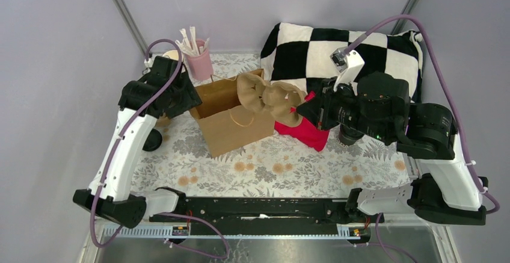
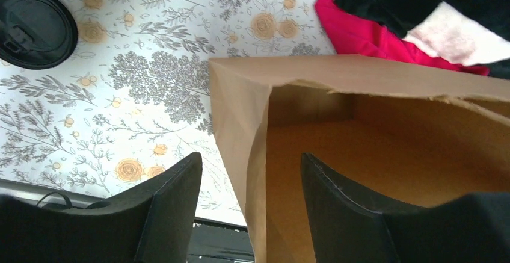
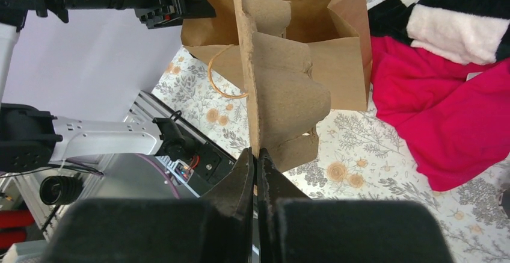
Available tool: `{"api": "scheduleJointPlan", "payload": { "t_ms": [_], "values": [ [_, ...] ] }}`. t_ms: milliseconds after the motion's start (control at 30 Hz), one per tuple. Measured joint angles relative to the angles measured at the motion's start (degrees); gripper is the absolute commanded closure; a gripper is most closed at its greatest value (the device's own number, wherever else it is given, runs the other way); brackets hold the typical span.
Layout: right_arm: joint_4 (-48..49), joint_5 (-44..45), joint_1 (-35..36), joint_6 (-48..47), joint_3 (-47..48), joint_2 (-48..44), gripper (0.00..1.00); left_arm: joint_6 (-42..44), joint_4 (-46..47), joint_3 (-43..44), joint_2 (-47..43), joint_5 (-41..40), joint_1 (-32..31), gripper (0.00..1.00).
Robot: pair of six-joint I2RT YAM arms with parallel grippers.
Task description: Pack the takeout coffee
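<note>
The left tool (image 2: pixel 252 212) gapes empty astride the paper bag (image 2: pixel 361 88) rim; the right tool (image 3: pixel 257 165) is clamped on the cup carrier (image 3: pixel 282 88) edge.

White arms (image 1: pixel 123 148); black joints (image 1: pixel 421 130) (purple cables (image 1: pixel 397 17))

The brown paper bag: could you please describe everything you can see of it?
The brown paper bag is plain kraft paper with a thin looped handle. It stands upright, mouth open, on the floral tablecloth, and what shows of its inside is bare. The open left end effector hangs over one corner of its rim. The pulp cup carrier, pinched by the right end effector, overlaps its opposite rim; contact is unclear.
</note>
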Motion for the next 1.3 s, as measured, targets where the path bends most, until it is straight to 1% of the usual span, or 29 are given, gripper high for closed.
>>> {"api": "scheduleJointPlan", "payload": {
  "t_ms": [133,333,400,533,667,833,967,1133,1300],
  "values": [
    [-0.57,0.0,0.0,-2.1,1.88,1.09,1.0,0.5,-0.9,2.16,3.02,-2.03,0.0,0.56],
    [-2.97,-0.13,0.0,-5.18,7.28,5.4,1.0,2.93,-0.26,5.97,7.37,-3.41,0.0,0.94],
    [-3.74,-0.2,0.0,-5.51,8.31,6.16,1.0,4.33,-0.04,7.41,8.35,-3.52,0.0,1.0],
    [-4.57,-1.77,0.0,-4.35,8.28,5.99,1.0,7.32,0.94,9.86,9.27,-3.32,-0.33,1.0],
    [-4.85,-6.19,0.0,-0.57,5.18,4.7,1.0,9.66,4.5,9.31,7.98,-1.6,-1.03,1.0],
    [-4.37,-8.37,0.0,4.09,1.25,4.55,1.0,10.71,10.99,2.19,1.36,2.08,-1.79,1.0],
    [-4.22,-9.07,0.0,7.93,-0.11,5.2,1.0,10.78,13.73,-3.45,-4.55,4.0,-2.01,1.0],
    [-4.37,-8.68,-0.02,13.62,1.6,5.55,1.0,10.78,17.81,-8.87,-10.25,5.66,-2.03,1.0],
    [-4.22,-8.63,-0.22,17.51,9.7,8.44,1.0,10.78,19.89,-11.87,-12.98,6.08,-2.05,1.0]
  ]
}}
